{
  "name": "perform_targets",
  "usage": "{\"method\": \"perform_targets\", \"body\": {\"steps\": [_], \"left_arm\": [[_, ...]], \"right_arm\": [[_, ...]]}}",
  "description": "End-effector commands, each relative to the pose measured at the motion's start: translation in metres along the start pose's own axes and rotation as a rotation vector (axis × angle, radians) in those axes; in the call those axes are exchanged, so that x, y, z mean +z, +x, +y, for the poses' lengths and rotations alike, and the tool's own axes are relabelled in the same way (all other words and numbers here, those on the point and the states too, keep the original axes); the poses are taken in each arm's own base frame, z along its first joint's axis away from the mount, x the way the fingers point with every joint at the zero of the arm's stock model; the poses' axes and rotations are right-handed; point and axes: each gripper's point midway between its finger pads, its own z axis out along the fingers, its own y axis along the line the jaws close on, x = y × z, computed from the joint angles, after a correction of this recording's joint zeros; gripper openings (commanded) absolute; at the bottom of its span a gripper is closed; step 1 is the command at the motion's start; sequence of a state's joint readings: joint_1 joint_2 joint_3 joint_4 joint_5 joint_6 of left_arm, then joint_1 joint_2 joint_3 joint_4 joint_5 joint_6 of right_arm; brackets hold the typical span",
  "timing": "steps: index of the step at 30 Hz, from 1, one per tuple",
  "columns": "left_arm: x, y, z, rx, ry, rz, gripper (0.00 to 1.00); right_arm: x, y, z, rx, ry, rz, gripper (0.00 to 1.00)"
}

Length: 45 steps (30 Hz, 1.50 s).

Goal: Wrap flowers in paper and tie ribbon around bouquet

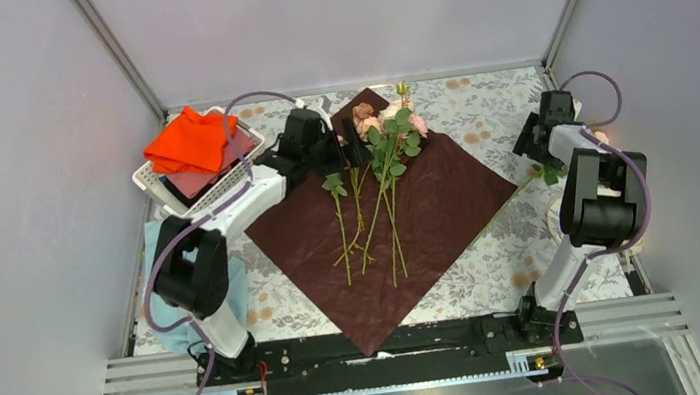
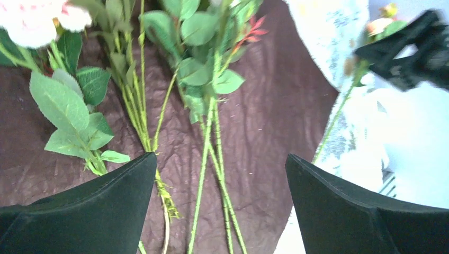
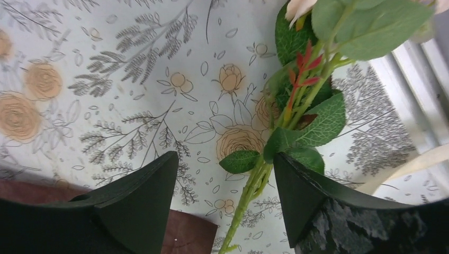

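A stray stem (image 3: 253, 182) is being straddled off-centre by the open right gripper (image 3: 225, 156), wanting centring first; the left gripper (image 2: 221, 155) is being held wide, empty.

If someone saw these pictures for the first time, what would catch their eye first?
Probably the dark red paper, spread like a diamond across the middle of the table, with the pink roses lying on its far half, stems pointing toward the near edge. Next comes the bright orange cloth, piled in the white basket at the far left corner.
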<state>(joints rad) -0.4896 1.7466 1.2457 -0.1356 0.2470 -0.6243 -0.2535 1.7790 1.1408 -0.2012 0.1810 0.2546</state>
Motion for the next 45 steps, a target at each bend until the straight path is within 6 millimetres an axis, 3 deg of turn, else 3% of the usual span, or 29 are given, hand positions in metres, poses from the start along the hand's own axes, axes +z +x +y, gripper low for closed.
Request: {"method": "perform_targets", "body": {"steps": [1,5,9,12,17,21,24,30,33,37,42,45], "left_arm": [[-0.046,-0.029,-0.025,0.067,0.036,-0.038,0.99],[-0.079,-0.049,-0.014,0.118,0.063,-0.096,0.99],[-0.102,-0.06,0.02,0.121,0.027,-0.116,0.99],[-0.112,-0.055,0.041,0.102,0.014,-0.105,0.99],[-0.119,-0.046,0.056,0.1,0.01,-0.094,0.99],[-0.122,-0.048,0.058,0.097,0.021,-0.098,0.99],[-0.122,-0.049,0.063,0.108,0.003,-0.11,0.99],[-0.117,-0.036,0.076,0.092,-0.022,-0.066,0.99],[-0.116,-0.034,0.077,0.083,-0.019,-0.052,0.99],[-0.115,-0.031,0.076,0.077,-0.005,-0.039,0.99],[-0.11,-0.024,0.08,0.069,-0.001,-0.018,0.99],[-0.106,-0.017,0.085,0.067,-0.005,-0.003,0.99]], "right_arm": [[0.008,0.007,0.004,0.04,-0.001,0.044,0.74],[0.021,0.024,-0.003,0.021,0.032,0.088,0.72],[0.03,0.035,-0.006,0.005,0.046,0.13,0.62],[0.024,0.034,-0.011,-0.022,0.071,0.141,0.62],[-0.003,0.004,-0.029,-0.072,0.151,0.055,0.67],[-0.021,-0.014,-0.021,-0.018,0.111,-0.013,0.9],[-0.016,-0.007,-0.013,0.023,0.058,-0.022,0.93],[0.019,0.029,-0.002,0.03,0.022,0.11,0.9],[0.029,0.039,-0.002,0.029,0.022,0.142,0.74],[0.027,0.026,-0.014,-0.004,0.083,0.102,0.36],[-0.005,-0.041,-0.018,-0.06,0.128,-0.03,0.08],[-0.039,-0.088,-0.011,-0.087,0.125,-0.133,0.0]]}}
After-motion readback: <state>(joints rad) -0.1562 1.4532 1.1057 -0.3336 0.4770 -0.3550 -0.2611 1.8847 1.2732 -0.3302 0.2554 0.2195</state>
